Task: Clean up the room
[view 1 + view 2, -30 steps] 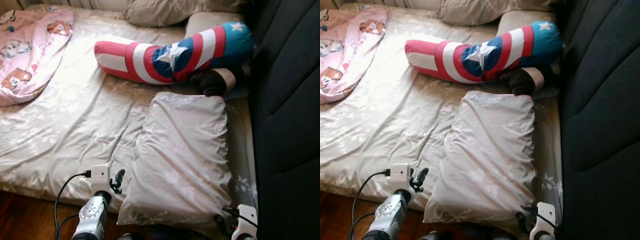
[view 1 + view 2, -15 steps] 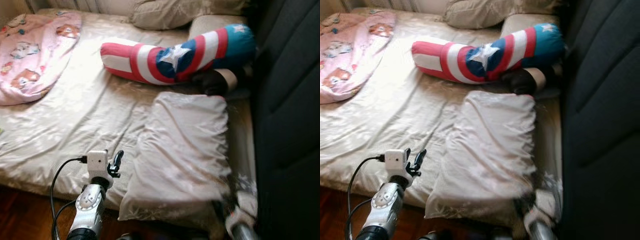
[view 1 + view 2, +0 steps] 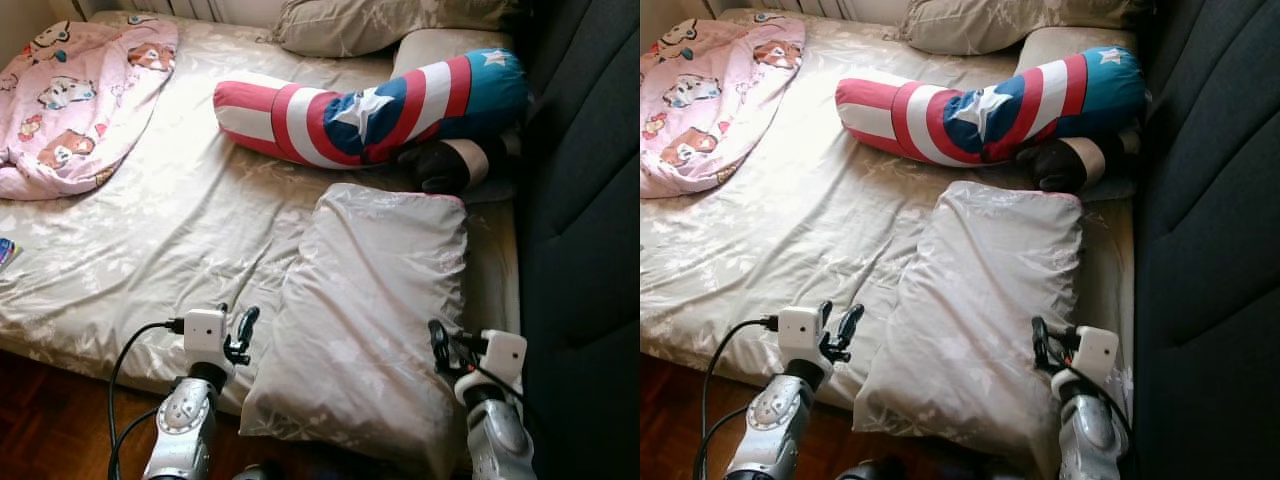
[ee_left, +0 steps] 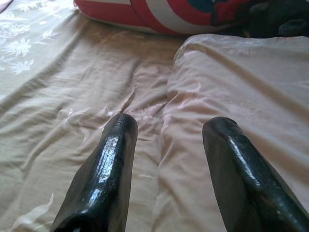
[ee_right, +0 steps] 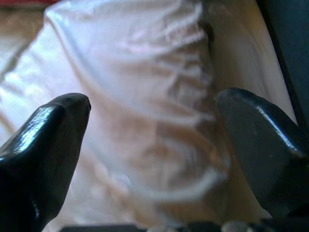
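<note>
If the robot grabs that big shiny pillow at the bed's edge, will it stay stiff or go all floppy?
Probably floppy: the beige pillow is wrinkled and puffy, so it should sag between the left gripper and right gripper. Its satiny sheen suggests it may slip from the open black fingers. It looks light for its size, so easy to lift.

both arms raised forward; left tool (image 3: 238, 335) fingers apart, right tool (image 3: 440, 349) apparently spread wide.
</note>
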Available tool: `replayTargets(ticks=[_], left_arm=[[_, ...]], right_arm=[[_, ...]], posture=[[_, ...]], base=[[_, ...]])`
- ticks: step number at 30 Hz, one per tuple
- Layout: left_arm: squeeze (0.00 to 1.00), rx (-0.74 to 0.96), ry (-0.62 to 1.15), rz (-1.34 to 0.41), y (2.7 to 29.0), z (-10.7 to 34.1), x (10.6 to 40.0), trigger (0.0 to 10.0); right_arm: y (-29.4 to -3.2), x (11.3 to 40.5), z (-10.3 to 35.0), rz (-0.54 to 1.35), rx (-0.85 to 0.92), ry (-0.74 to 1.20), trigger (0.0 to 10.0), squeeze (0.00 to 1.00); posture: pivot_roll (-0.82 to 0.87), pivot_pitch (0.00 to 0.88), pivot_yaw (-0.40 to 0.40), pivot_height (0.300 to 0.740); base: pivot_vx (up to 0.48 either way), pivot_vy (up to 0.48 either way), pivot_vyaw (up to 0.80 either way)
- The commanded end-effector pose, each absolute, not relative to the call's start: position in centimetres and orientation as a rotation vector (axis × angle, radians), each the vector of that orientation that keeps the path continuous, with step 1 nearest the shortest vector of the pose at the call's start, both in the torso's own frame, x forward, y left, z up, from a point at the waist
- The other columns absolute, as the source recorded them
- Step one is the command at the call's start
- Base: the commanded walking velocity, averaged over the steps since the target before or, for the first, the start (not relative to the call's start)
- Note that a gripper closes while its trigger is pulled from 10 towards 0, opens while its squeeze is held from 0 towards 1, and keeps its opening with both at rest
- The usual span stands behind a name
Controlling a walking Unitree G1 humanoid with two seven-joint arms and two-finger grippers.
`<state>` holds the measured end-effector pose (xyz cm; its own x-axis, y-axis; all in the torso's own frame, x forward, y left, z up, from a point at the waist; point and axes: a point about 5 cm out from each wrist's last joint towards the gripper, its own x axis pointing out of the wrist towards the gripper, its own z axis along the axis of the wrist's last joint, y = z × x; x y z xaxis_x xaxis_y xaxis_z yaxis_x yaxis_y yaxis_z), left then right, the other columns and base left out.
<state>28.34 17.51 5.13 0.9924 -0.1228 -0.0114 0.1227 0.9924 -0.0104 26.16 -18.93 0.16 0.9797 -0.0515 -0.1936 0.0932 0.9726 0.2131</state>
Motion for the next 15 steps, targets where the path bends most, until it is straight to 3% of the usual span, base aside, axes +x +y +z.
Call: replayTargets(ticks=[1,10,13,15], left_arm=[[0.0,-0.01,0.049,-0.121,17.65,4.43,27.73,10.0],[0.0,-0.016,0.058,-0.126,17.67,4.33,27.39,10.0],[0.0,-0.015,0.062,-0.129,17.45,4.38,27.48,10.0],[0.0,-0.012,0.061,-0.131,17.4,4.46,27.52,10.0]], right_arm=[[-19.23,25.28,-0.55,-0.096,0.216,0.223,10.0,0.0],[-18.97,25.13,0.08,-0.118,0.238,0.167,10.0,0.0],[-18.88,25.24,0.1,-0.123,0.248,0.171,10.0,0.0],[-18.84,25.33,0.13,-0.132,0.267,0.178,10.0,0.0]], posture=[[-0.03,0.143,0.002,0.74],[-0.03,0.129,0.001,0.74],[-0.03,0.125,0.001,0.74],[-0.03,0.126,0.001,0.74]], base=[[0.0,0.0,0.0],[0.0,0.0,0.0],[0.0,0.395,0.0],[0.0,0.45,-0.78]])
